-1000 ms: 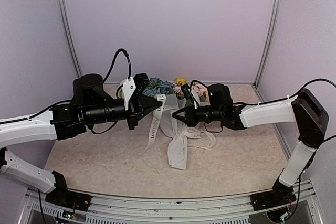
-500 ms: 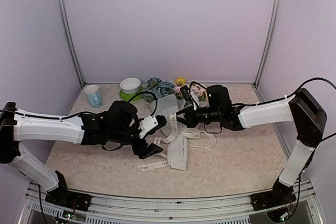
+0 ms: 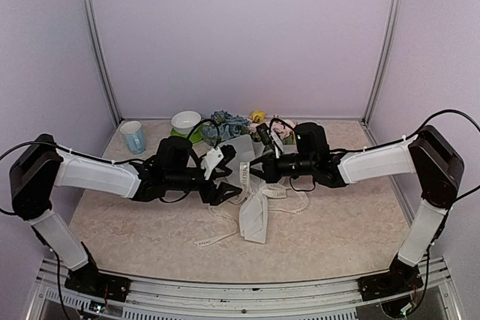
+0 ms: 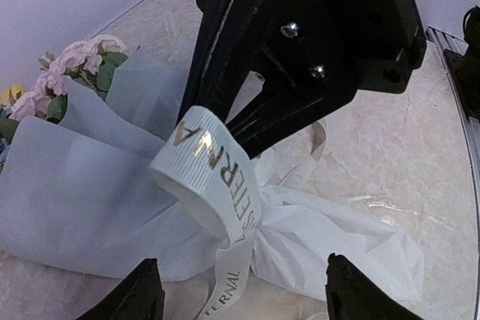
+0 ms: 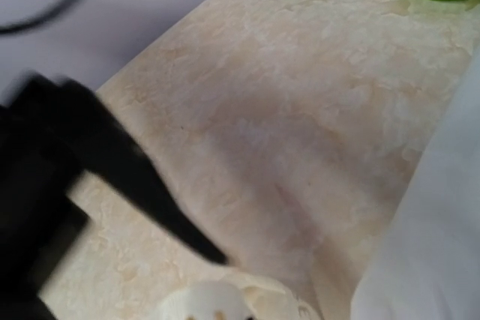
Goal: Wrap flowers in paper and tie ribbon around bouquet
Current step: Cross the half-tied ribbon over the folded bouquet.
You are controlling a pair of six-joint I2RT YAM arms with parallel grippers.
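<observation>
Here the left arm [image 3: 97,176] is stretched low rightward, left gripper [image 4: 244,264] held wide, empty; right gripper [image 4: 225,133] is clamped on the ribbon [image 4: 217,166]

- The bouquet [image 3: 255,219] is lying before the left gripper [image 3: 232,185], under the right gripper [image 3: 255,168].
- The ribbon [image 4: 214,151] is hanging from the right gripper's tips onto the bouquet.

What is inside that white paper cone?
Flowers: pink blooms and green leaves poke out of the paper at its open end. Their stalks are hidden by it.
</observation>
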